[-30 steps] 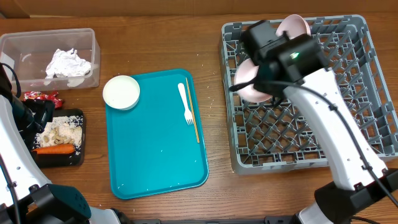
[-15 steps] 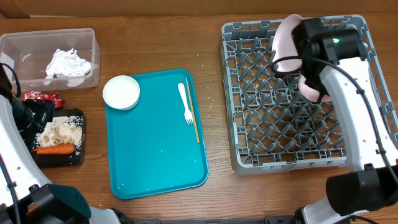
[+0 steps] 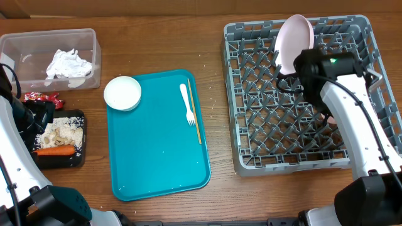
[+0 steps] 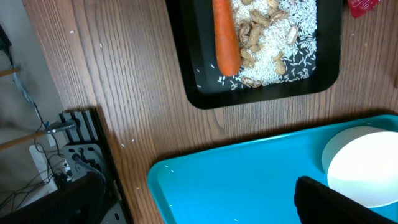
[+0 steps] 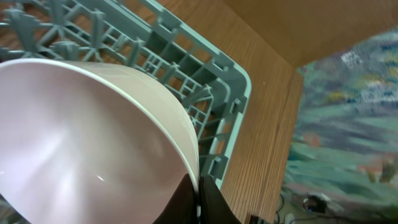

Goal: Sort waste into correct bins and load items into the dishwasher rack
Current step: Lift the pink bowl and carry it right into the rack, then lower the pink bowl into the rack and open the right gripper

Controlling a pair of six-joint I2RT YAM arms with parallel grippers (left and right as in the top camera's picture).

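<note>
The right gripper (image 5: pixel 198 198) stays pinched on the bowl (image 5: pixel 93 137) by its rim, now carried from the left side of the rack (image 3: pixel 251 125) to over its right half. The plate (image 3: pixel 294 39) stands upright at the rack's back. The left gripper (image 4: pixel 199 202) hangs open, unmoved, well left of the rack.

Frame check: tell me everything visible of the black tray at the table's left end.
The black tray is shallow and rectangular with rounded corners, and it looks like glossy plastic. It lies flat on the wooden table next to the teal tray, with a strip of bare wood between them. Inside, an orange carrot lies along one side, beside a heap of white rice and beige peanut-like scraps. A few grains are scattered toward the rim.
</note>
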